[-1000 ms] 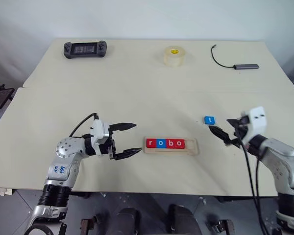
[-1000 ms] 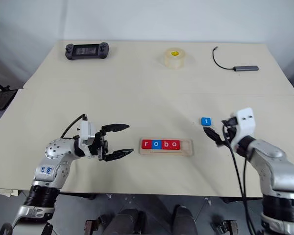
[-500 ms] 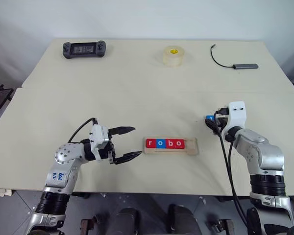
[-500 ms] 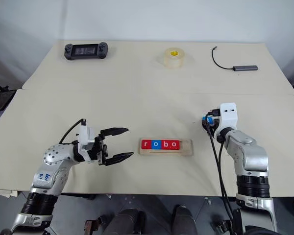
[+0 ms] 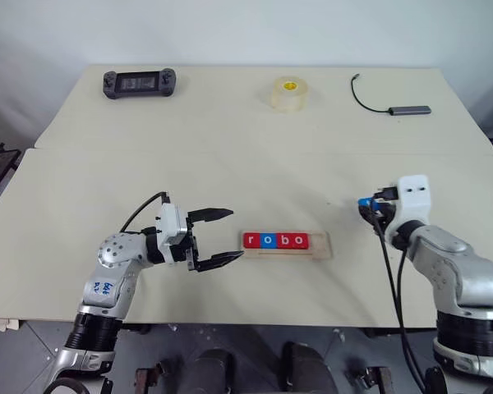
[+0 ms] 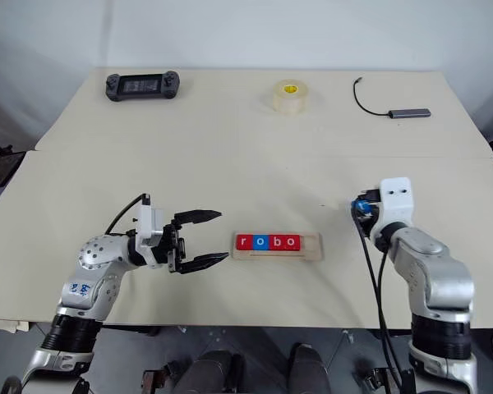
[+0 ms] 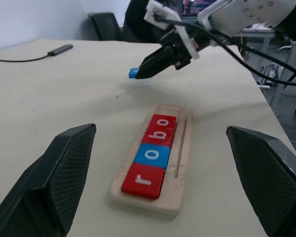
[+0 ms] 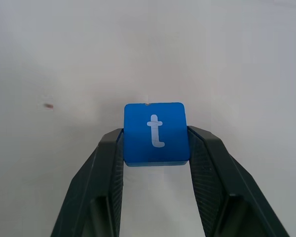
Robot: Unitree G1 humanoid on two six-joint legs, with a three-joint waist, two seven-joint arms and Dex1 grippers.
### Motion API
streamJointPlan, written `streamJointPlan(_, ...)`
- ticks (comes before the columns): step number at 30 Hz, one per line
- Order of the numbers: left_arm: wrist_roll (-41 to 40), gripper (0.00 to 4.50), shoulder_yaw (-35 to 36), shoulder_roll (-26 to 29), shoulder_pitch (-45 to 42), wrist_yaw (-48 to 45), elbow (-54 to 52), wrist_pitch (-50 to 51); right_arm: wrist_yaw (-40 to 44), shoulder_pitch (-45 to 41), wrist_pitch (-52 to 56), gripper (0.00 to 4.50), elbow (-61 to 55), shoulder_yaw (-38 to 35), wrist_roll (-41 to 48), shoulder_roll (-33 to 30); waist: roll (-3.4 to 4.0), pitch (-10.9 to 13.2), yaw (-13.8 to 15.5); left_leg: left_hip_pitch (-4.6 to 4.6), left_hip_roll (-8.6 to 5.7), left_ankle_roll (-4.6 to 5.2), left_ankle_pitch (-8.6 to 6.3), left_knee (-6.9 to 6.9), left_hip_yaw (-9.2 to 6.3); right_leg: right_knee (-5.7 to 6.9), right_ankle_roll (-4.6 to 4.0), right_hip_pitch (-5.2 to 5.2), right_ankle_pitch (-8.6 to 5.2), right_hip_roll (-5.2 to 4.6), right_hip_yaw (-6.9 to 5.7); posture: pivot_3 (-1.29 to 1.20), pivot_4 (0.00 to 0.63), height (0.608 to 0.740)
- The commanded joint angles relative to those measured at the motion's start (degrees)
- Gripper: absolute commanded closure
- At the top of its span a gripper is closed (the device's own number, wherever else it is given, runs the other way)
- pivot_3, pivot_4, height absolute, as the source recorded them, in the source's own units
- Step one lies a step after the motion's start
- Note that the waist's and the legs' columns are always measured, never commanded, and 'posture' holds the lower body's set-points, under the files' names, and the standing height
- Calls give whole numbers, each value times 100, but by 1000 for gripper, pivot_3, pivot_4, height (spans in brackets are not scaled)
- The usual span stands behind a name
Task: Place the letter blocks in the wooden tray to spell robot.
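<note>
Head views: wooden tray (image 5: 286,247) near front edge of cream counter (image 5: 230,156), four letter blocks (image 5: 276,240) reading r, o, b, o seated in its slot, right end vacant. Left gripper (image 5: 220,237) released, fingers spread, just left of tray. Right gripper (image 6: 360,208) well right of tray, grasping blue t block (image 6: 361,204). Game controller (image 5: 140,81), tape roll (image 5: 288,93), cabled hub (image 5: 409,109) along far edge.

Left wrist view: tray lengthwise between spread fingers; blue block pinched above counter beyond.

Right wrist view: t block clamped between both fingertips (image 8: 205,148), letter upright.
</note>
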Motion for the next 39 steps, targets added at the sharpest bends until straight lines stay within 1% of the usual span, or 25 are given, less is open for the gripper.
streamJointPlan(1, -83, 0, -39, -64, -137, -141, 82, -49, -83, 674, 528, 3034, -1156, -351, 295, 202, 0, 0, 35, 0, 1, 0, 0, -2, -1, 0, -1, 0, 0, 1, -1, 0, 150, 740)
streamJointPlan(5, -59, 0, -74, -109, -191, -226, 170, -59, -233, 1132, 641, 3034, -1596, -333, 357, 578, 0, 0, 13, 6, -1, 2, 1, 0, 15, 2, 1, 0, 1, 0, 15, 0, 150, 740)
streamJointPlan(6, -53, 0, -76, -115, -202, -240, 184, -60, -283, 1182, 708, 3034, -1661, -336, 406, 729, 0, 0, 13, 9, -1, 2, 1, 0, 14, 4, 1, 0, 0, 0, 16, 0, 150, 740)
streamJointPlan(9, -54, 0, -67, -120, -237, -255, 214, -56, -340, 1313, 726, 3034, -1728, -240, 395, 888, 1, 0, 18, 10, 0, 1, 1, 0, 13, 10, 0, -2, 0, 1, 16, 0, 150, 740)
streamJointPlan(11, -52, 0, -53, -119, -247, -252, 212, -48, -308, 1259, 540, 2273, -1673, -301, 433, 940, 0, 0, 20, 9, -2, 1, 1, 0, 13, 9, 0, -3, 0, 0, 17, 0, 150, 740)
streamJointPlan(13, -49, 0, -47, -112, -238, -251, 198, -50, -222, 1205, 458, 1616, -1632, -355, 468, 850, 1, 0, 20, 9, -3, 2, 1, 0, 12, 8, 0, -3, 0, 0, 18, 0, 150, 740)
streamJointPlan(14, -49, 0, -36, -104, -222, -243, 184, -52, -28, 1187, 366, 1321, -1552, -404, 496, 641, 1, 0, 20, 9, -3, 2, 1, -1, 12, 8, 0, -3, 0, 0, 18, 0, 150, 740)
streamJointPlan(16, -50, 0, -10, -79, -182, -228, 154, -57, 648, 1210, -16, 619, -1290, -469, 558, 14, 1, 0, 20, 8, -5, 3, 2, -1, 13, 7, 0, -4, 0, -1, 19, 0, 150, 740)
streamJointPlan(19, -41, 0, 9, -58, -155, -211, 139, -74, 1652, 1304, -754, 619, -884, -324, 558, -875, -1, 0, 46, 7, -6, 9, 1, -1, 13, 2, 1, 0, 0, -1, 17, 0, 150, 740)
streamJointPlan(20, -34, 0, 13, -54, -148, -197, 130, -80, 2173, 1349, -1160, 619, -664, -228, 503, -1278, -1, 0, 46, 6, -6, 9, 1, -1, 13, 0, 1, 0, 0, -1, 15, 0, 150, 740)
streamJointPlan(22, -17, 0, 24, -48, -149, -170, 126, -109, 3545, 1370, -2289, 619, 3, 31, 357, -2113, -2, 1, 42, 7, -6, 11, 0, -2, 15, -4, 1, 2, 0, -1, 15, 0, 150, 740)
streamJointPlan(23, -10, 0, 23, -49, -150, -159, 115, -121, 4097, 1325, -2783, 619, 380, 187, 271, -2450, -3, 2, 38, 7, -5, 13, -1, -2, 17, -7, 2, 4, 1, 0, 14, 0, 150, 740)
streamJointPlan(26, -9, 0, 13, -48, -157, -142, 84, -144, 5137, 931, -3853, 619, 1528, 701, 14, -2986, -7, 4, 28, 13, 0, 16, -1, 0, 19, -17, 5, 14, 2, 2, 10, 0, 150, 740)
streamJointPlan(29, -16, 0, 9, -25, -165, -160, 41, -144, 5764, 253, -4560, 619, 2666, 1244, -321, -3148, -7, 4, -3, 13, 2, 15, 0, 1, 19, -18, 5, 15, 3, 1, 10, 0, 150, 740)
streamJointPlan(32, -18, 0, 26, 25, -132, -181, -35, -135, 6141, -407, -5072, 619, 3609, 1752, -716, -3092, -7, 4, -23, 11, 3, 13, 1, 2, 16, -19, 5, 14, 3, -1, 6, 0, 150, 740)
streamJointPlan(36, -25, 0, 69, 107, -66, -172, -122, -121, 6385, -910, -5341, 619, 4183, 2104, -881, -2843, -7, 4, -34, 7, 3, 10, 2, 3, 8, -22, 5, 15, 3, -3, -2, 0, 150, 740)
streamJointPlan(39, -31, 0, 106, 129, -21, -119, -175, -120, 6409, -1074, -5504, 1240, 4362, 2212, -979, -2694, -7, 4, -30, 6, 4, 8, 2, 4, 3, -24, 5, 16, 3, -3, -6, 0, 150, 740)
